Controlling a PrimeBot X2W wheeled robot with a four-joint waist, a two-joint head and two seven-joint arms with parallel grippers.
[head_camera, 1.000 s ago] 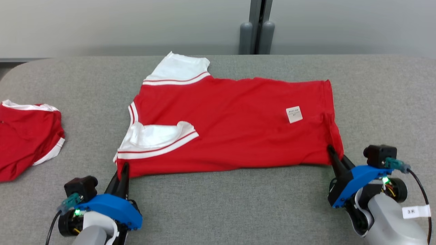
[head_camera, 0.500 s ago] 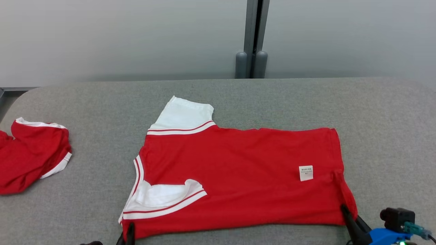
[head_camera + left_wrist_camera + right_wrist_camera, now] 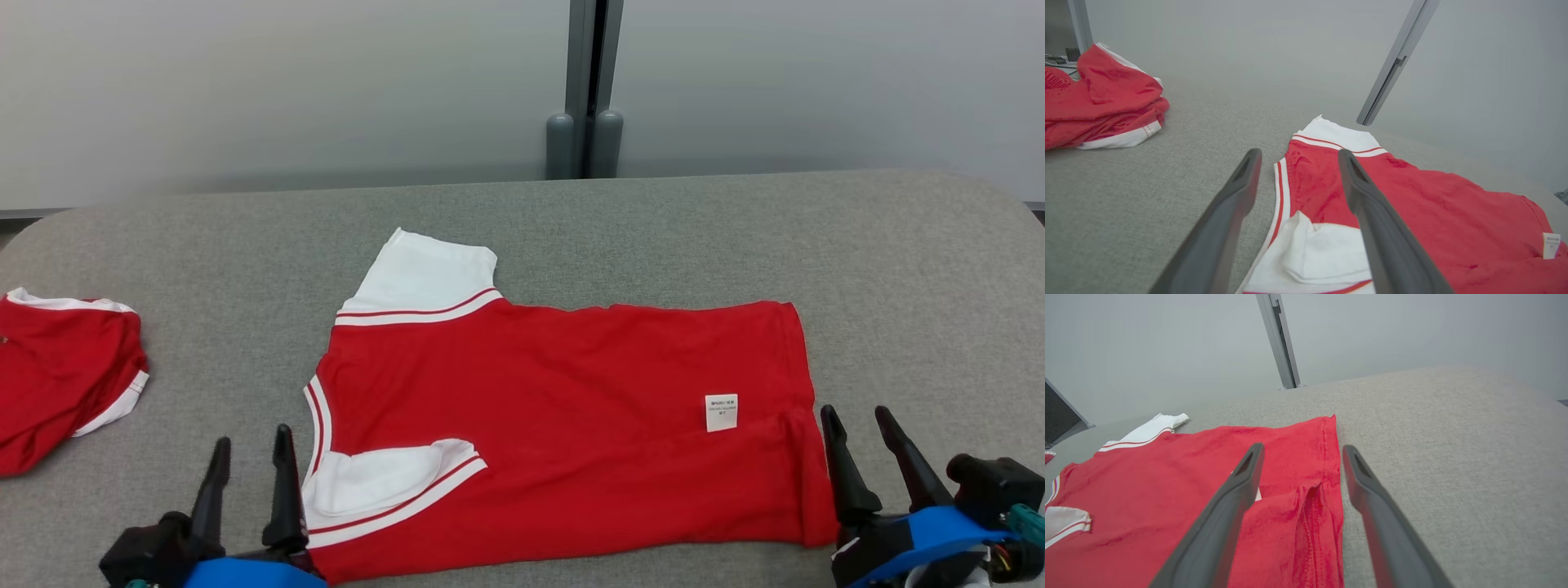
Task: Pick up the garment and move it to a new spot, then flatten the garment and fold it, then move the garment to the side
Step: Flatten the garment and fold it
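Garment [image 3: 563, 408] lengthwise left-right, collar [image 3: 316, 412] leftward (flat)

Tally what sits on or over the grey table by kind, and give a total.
Red-and-white garments: 2, the spread garment and the crumpled garment at the left.
Grippers: 2, the left gripper and the right gripper, both open and holding nothing.
White label on the spread garment: 1.
Total: 5.
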